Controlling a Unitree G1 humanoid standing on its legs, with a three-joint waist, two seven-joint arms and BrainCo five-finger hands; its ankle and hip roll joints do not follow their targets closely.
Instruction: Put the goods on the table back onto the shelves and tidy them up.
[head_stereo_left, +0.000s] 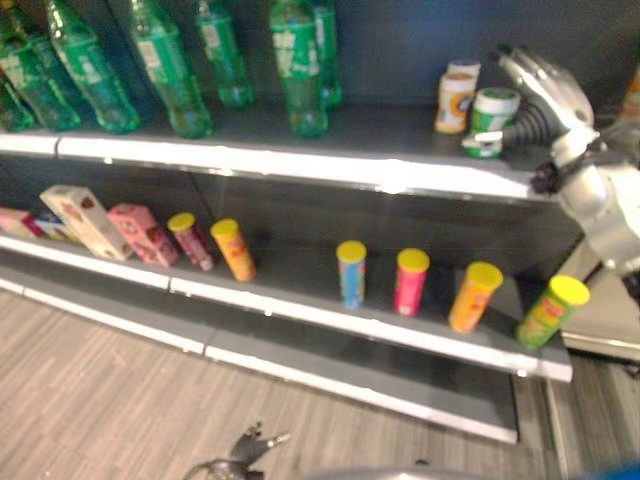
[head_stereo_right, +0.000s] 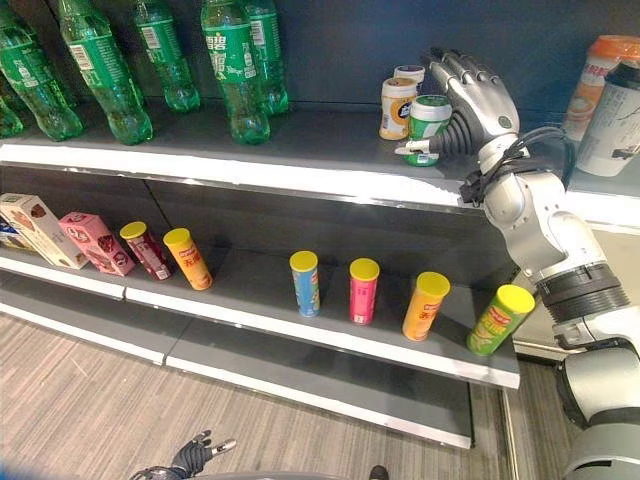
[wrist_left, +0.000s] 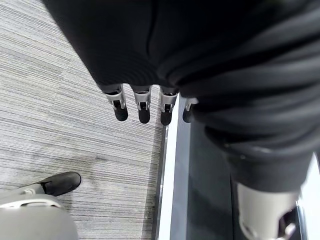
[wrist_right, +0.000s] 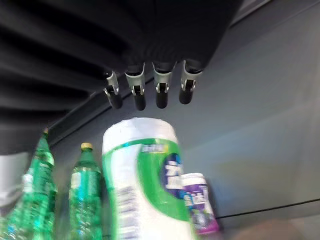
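right robot hand (head_stereo_right: 470, 95): fingers straight, apart, clear of green-white tub (head_stereo_right: 428, 118) | tub seated upright near upper shelf (head_stereo_right: 300, 150) right front edge, beside orange-white and purple-white tubs (head_stereo_right: 397, 105) | left robot hand (wrist_left: 145, 102): relaxed, idle

Green bottles (head_stereo_right: 235, 70) on dark grey upper shelf (head_stereo_right: 300, 150). Green-and-white tub (head_stereo_right: 428, 125), orange-and-white tub (head_stereo_right: 397, 107). Lower shelf cans, all yellow-lidded: blue can (head_stereo_right: 305, 284), pink can (head_stereo_right: 363, 291), orange can (head_stereo_right: 424, 306), green can (head_stereo_right: 499, 320). Pink box (head_stereo_right: 95, 243). Floor (head_stereo_right: 90, 420) grey, striped.
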